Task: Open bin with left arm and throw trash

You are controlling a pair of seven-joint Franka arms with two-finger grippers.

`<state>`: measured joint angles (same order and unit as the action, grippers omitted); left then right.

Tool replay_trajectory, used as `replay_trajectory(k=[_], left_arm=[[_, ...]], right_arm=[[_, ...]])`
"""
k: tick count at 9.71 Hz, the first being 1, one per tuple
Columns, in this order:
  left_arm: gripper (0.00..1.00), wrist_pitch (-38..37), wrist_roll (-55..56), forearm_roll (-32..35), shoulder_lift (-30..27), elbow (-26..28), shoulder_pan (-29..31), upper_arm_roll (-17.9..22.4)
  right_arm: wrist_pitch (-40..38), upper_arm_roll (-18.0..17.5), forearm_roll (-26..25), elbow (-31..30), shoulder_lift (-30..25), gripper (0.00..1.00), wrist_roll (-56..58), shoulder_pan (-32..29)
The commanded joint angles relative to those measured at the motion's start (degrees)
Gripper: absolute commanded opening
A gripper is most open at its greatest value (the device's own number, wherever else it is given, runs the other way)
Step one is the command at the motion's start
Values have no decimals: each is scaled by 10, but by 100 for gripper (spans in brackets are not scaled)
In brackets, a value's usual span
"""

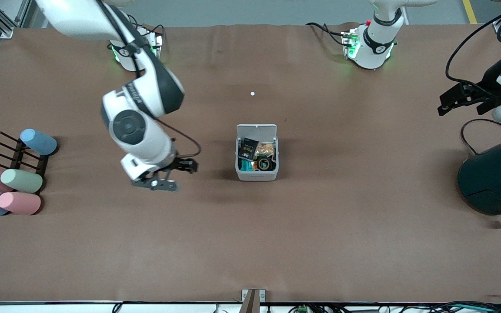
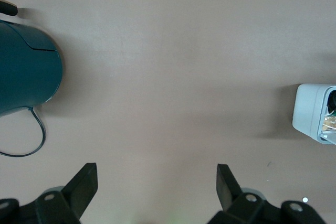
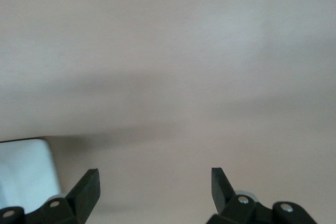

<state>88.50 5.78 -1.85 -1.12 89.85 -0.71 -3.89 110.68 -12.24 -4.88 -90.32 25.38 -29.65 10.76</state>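
Now the right gripper, fingers spread and empty, hangs over bare table beside the box. The box sits mid-table, open, the black packet and tape ring inside. The white scrap lies farther off; judged next: pinch it low and squarely. The left gripper, spread, waits above the teal cylinder. Other box contents are hard to make out.

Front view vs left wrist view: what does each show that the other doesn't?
Front only: the right gripper, open over bare table beside the box; pastel cylinders by a black rack; the box's far inner wall; a black packet inside.

Left wrist only: the left gripper's spread fingers, open, close up.

Both: the small light-grey box, the big dark teal cylinder, the brown table.
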Motion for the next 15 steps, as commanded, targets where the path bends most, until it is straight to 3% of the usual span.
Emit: replay_trajectory(k=[1,3,6,8,11,15], left_arm=[[100,0,2,2,1,-8,-1,-1],[100,0,1,3,1,-8,2,-1],[100,-1,4,2,3,-20,-2,-1],[100,-3,3,2,2,-20,3,-1],[100,-4,4,3,2,-27,3,-1],[100,-4,4,3,2,-27,4,0]], right_arm=[[-30,-11,-11,-15,-51,99,82,-65],[-80,-9,-6,-15,-109,100,89,-103],[-129,47,0,-18,-193,100,98,-97],[-137,97,49,-16,-237,100,181,-94],[-151,158,44,14,-247,100,261,-90],[-166,169,36,28,-247,100,273,-83]])
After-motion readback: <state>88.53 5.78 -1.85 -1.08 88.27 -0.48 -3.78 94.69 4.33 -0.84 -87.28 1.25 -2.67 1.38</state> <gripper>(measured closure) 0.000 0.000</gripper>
